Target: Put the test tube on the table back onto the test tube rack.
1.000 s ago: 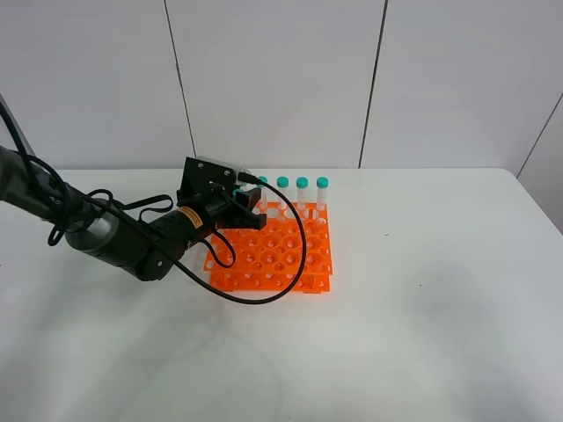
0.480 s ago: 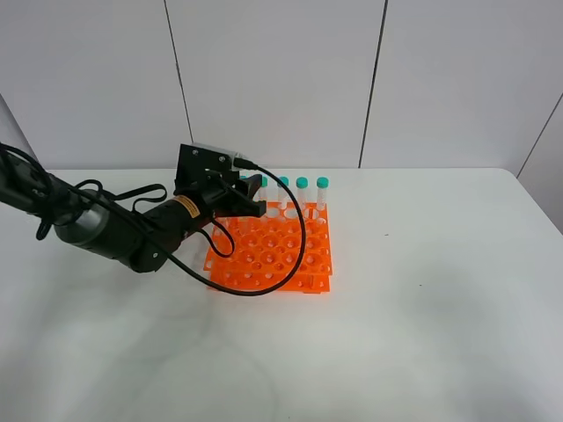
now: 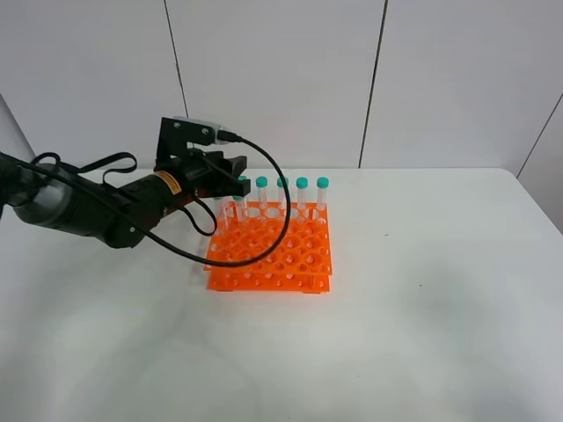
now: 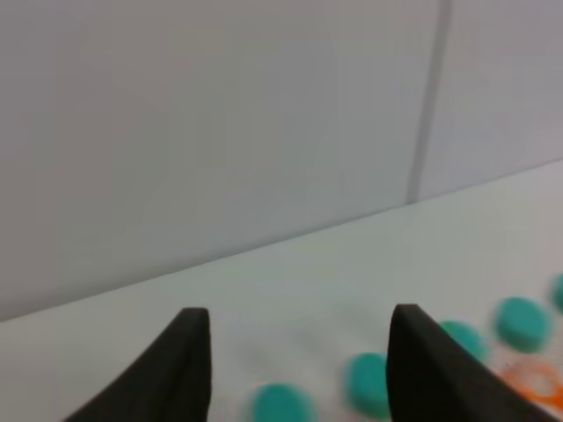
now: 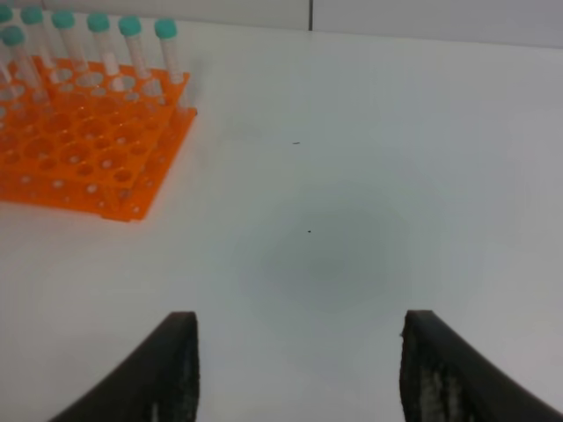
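Note:
The orange test tube rack stands on the white table. Several teal-capped test tubes stand upright along its far row. I see no tube lying on the table, and cannot tell which one is the task's. My left gripper hovers above the rack's far left corner. In the left wrist view, the left gripper is open and empty, with blurred teal caps below it. My right gripper is open over bare table, well off to the side of the rack.
A black cable loops from the left wrist down over the rack's left half. Grey wall panels stand behind the table's far edge.
My left arm has lifted and drawn back to the left, off the rack's far row. More of the tubes there now show. The right gripper has stayed put.

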Robot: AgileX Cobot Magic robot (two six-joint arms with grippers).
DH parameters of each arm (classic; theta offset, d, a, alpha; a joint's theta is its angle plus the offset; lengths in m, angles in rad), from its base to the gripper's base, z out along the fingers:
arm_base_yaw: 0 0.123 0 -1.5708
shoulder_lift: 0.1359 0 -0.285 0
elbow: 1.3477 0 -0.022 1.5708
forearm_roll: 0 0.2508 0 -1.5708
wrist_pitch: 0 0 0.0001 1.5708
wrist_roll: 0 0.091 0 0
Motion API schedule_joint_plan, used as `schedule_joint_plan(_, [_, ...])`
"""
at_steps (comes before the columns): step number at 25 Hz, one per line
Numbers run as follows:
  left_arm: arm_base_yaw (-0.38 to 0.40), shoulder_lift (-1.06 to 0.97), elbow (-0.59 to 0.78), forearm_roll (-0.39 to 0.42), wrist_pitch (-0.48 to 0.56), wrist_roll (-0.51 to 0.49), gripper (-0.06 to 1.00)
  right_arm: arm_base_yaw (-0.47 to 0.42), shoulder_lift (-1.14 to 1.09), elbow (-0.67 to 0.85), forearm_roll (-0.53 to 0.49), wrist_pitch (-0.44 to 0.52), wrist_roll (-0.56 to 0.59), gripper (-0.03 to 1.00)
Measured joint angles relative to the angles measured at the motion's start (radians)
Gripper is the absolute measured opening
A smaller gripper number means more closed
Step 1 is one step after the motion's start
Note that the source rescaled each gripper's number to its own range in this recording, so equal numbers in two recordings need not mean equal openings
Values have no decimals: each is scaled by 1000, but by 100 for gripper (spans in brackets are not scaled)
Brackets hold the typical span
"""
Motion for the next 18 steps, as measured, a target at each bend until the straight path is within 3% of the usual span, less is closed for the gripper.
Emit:
schedule_joint_plan(5, [105, -63, 21, 65, 131, -4, 34, 0, 0, 0, 0, 0, 0, 54])
schedule_joint_plan(10, [211, -93, 28, 131, 354, -25, 34, 0, 0, 0, 0, 0, 0, 54])
schedule_joint_plan(18, [334, -114, 28, 135, 662, -65, 34, 0, 0, 0, 0, 0, 0, 54])
